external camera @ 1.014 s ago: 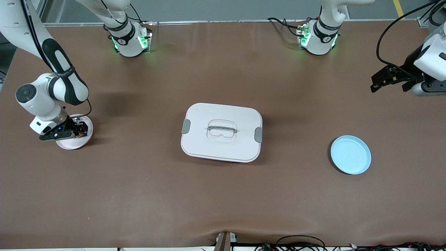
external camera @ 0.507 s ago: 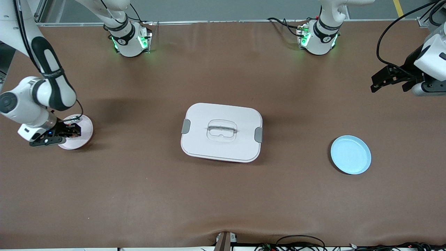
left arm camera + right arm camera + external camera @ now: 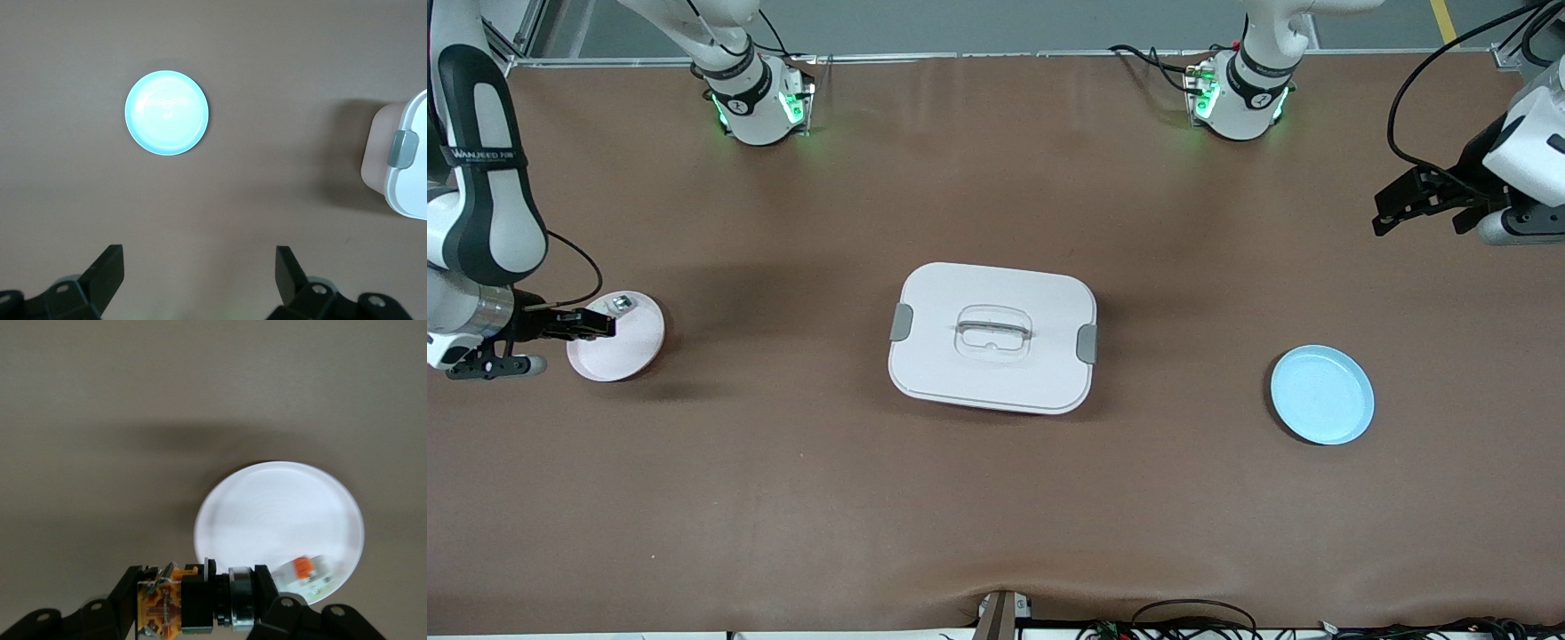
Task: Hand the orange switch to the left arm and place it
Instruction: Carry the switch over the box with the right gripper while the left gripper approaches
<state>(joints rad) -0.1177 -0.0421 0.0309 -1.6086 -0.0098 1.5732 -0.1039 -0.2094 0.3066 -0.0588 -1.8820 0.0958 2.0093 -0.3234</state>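
Brown matting covers the surface (image 3: 783, 498). We find the right gripper (image 3: 200, 603) clamped across the orange switch (image 3: 193, 600), raised beside the pink plate (image 3: 627, 347) at the right arm's end. We judge the switch light, rigid and smooth-bodied; its exposed orange end suits the handover grasp. The left gripper (image 3: 200, 280) waits, fingers spread, above the blue plate (image 3: 167, 113); the box (image 3: 992, 336) lies between the plates.

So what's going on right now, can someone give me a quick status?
Right gripper shut on the orange switch, lifted over the pink plate's edge. Left gripper open, waiting above the table's left-arm end. Box mid-table between the arms.
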